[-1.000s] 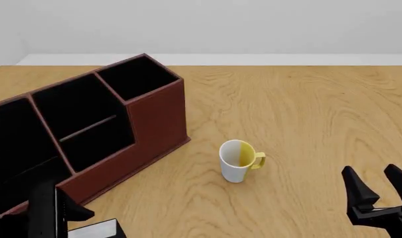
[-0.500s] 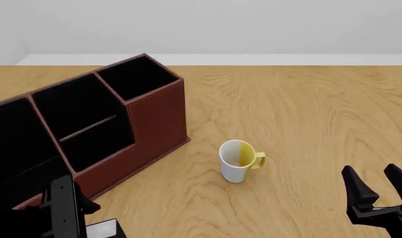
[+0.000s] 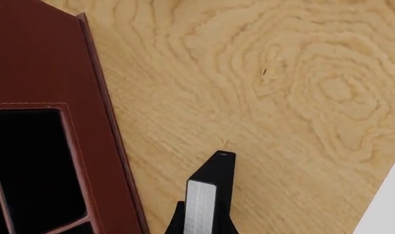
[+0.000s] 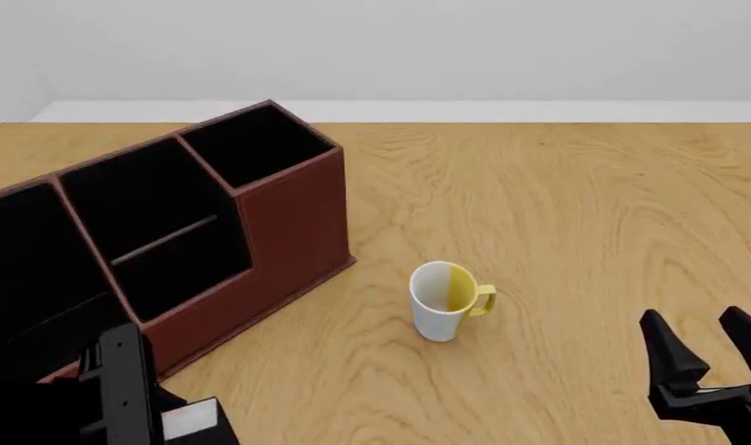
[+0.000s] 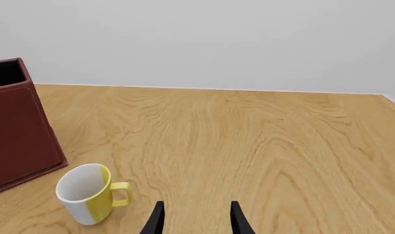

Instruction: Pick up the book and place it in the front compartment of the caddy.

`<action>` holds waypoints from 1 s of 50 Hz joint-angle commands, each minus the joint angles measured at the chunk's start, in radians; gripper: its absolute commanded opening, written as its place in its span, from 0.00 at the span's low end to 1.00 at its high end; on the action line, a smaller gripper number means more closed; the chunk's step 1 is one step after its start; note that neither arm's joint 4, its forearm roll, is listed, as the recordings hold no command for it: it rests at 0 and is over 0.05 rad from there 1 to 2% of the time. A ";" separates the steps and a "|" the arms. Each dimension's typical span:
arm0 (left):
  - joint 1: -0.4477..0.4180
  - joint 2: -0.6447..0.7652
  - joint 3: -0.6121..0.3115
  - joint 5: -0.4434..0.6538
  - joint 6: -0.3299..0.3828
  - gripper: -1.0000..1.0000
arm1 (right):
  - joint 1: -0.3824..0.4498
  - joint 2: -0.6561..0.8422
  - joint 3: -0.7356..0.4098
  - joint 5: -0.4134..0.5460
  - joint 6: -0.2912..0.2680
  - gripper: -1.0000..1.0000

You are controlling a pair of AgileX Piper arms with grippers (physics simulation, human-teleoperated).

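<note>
While clamping the book (image 3: 206,195), the left gripper (image 3: 201,229) nears the caddy (image 3: 48,68).

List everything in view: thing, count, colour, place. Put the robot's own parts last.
Caddy: one, dark red-brown with black-lined slots, left part of the table.
Mug: one, white and yellow, upright near the table's middle, right of the caddy.
Book: one, black cover with white page edges, held in the left end effector beside the caddy.
Table: one, light wood grain.
Left end effector: one, black, shut on the book.
Right end effector: one, black, open, near right corner.
</note>
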 commanded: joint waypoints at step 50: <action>-0.010 0.115 -0.920 0.354 0.170 0.00 | -0.011 0.139 0.000 -0.093 0.002 1.00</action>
